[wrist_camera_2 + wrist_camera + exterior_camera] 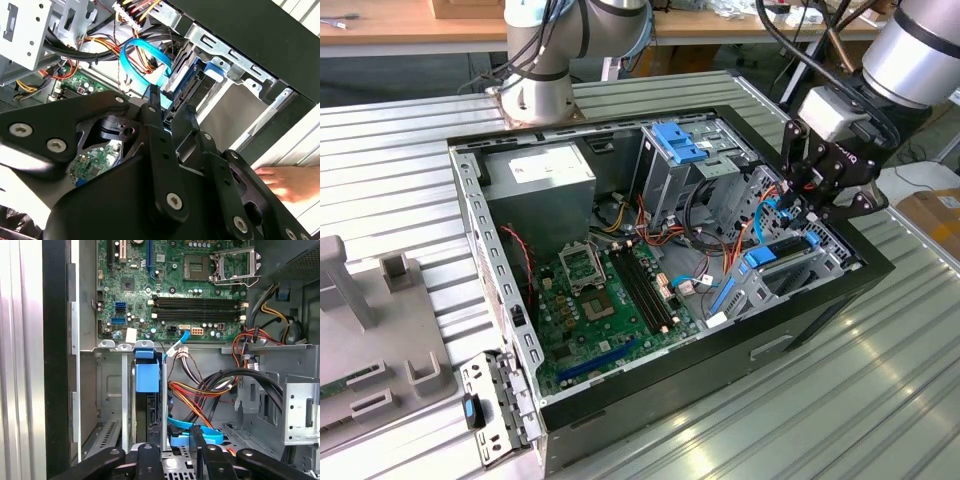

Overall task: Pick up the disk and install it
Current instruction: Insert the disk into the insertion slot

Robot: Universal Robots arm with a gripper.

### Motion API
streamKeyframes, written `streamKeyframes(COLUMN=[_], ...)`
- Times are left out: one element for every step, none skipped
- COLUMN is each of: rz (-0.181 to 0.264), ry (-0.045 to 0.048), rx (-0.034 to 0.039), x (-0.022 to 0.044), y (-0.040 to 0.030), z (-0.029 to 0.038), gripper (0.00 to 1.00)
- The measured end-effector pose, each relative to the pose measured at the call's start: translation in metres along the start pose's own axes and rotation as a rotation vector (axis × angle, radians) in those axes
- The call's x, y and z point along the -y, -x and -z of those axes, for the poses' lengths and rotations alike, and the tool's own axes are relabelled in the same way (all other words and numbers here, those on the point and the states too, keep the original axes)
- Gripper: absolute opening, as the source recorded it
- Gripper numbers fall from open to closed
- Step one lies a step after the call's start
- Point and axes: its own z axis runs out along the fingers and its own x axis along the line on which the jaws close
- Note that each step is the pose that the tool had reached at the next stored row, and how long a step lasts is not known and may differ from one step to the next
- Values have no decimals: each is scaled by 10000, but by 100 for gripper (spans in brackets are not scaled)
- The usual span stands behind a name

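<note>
Where one pincer [805, 215] hangs, one disk [148, 377] stands slotted.

- Ribbed silver metal table top [410, 150]: brushed and bright, throwing back light all round the case.
- Grey sheet-metal computer case [470, 220]: bare and satin-dull inside, with smooth black paint on its outer wall.
- Green circuit board [590, 310], at seven o'clock inside the case in the exterior view: glossy lacquer.
- Dark flat disk [147, 376]: its bright blue plastic rails are smooth and faintly shiny.
- Black metal gripper [170, 107]: matt, dotted with bright steel screw heads.
- Pale wooden bench [400, 25], at eleven o'clock: smooth.
</note>
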Motion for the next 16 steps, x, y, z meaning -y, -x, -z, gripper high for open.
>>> streamKeyframes(rz=[-2, -2, -2, -2, -2, -3, -2, -2, -2, -2, -2, -2, -2, -2, -1, -1], ry=[28, 28, 28, 28, 28, 28, 27, 27, 27, 27, 28, 27, 27, 27, 28, 34], rx=[7, 9, 3, -6, -8, -9, -8, -9, -10, -10, -13, -15, -14, -14, -14, -11], x=[34, 59, 59, 59, 59, 59, 59, 59, 59, 59, 59, 59, 59, 59, 62, 76], y=[7, 12, 10, 8, 8, 8, 8, 8, 8, 8, 8, 9, 11, 12, 16, 17], z=[-18, -28, -60, -76, -75, -76, -77, -77, -76, -77, -77, -70, -38, -13, 45, 59], gripper=[36, 36, 36, 36, 36, 36, 36, 36, 36, 36, 36, 36, 36, 36, 36, 36])
